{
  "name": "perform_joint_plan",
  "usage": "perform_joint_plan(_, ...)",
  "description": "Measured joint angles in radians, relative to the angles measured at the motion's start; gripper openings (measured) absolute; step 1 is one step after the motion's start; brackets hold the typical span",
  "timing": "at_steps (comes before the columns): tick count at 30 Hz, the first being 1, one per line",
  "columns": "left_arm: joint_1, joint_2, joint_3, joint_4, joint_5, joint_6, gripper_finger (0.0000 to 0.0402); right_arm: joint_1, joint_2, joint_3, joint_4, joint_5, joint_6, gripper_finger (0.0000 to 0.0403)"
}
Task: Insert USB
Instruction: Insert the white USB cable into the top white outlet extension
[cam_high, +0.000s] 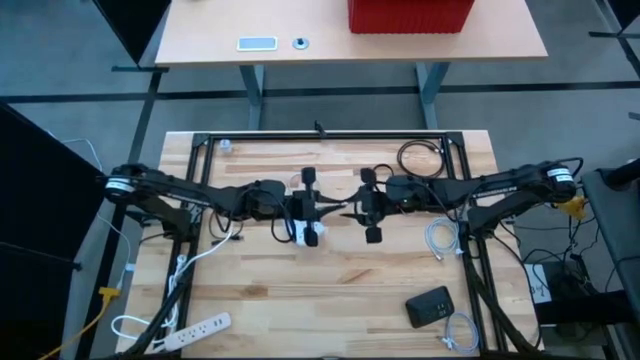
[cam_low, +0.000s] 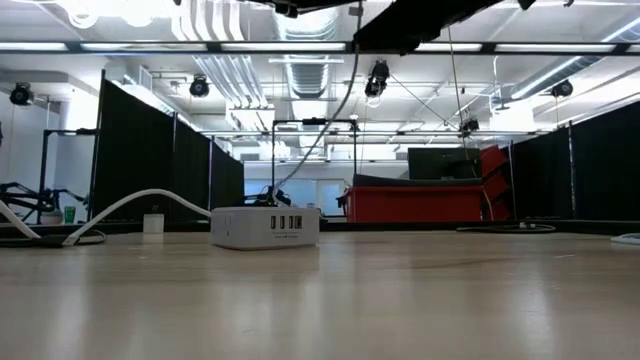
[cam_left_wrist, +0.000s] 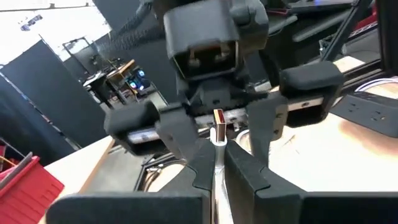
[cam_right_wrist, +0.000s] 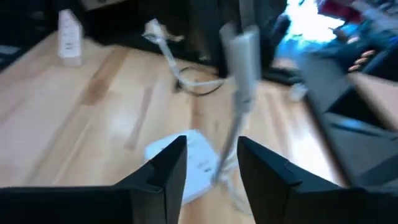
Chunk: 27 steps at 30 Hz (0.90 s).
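Above mid-table my left gripper (cam_left_wrist: 217, 163) is clamped on the USB plug (cam_left_wrist: 218, 124) — my right gripper (cam_right_wrist: 211, 163), fingers apart, faces it — next I hand it to the right gripper.

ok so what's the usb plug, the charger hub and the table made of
USB plug: bare metal tip, shiny, on a white, probably plastic, body pinched in the left gripper.
Charger hub: looks like matte white plastic, a smooth moulded box with a row of ports.
Table: light wood, jointed strips with visible grain, slight sheen.

Red bin (cam_high: 410, 15), power strip (cam_high: 200, 327), black box (cam_high: 431, 305)
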Motion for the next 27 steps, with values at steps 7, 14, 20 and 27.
perform_joint_plan(7, 0.0, -0.003, -0.004, 0.018, 0.001, -0.031, 0.0007, 0.026, 0.014, 0.0, 0.064, 0.068, -0.009, 0.0135)
perform_joint_plan(14, 0.0, -0.003, -0.005, 0.008, 0.001, -0.043, 0.0007, 0.029, 0.027, 0.0, 0.098, 0.092, -0.02, 0.0042)
perform_joint_plan(20, -0.001, -0.011, -0.005, -0.048, 0.009, -0.039, 0.0008, 0.038, 0.008, -0.002, 0.084, 0.083, 0.006, 0.0007)
perform_joint_plan(27, 0.0, -0.032, -0.007, -0.097, 0.044, 0.13, 0.0082, 0.038, 0.002, -0.001, -0.004, 0.001, 0.087, 0.0002)
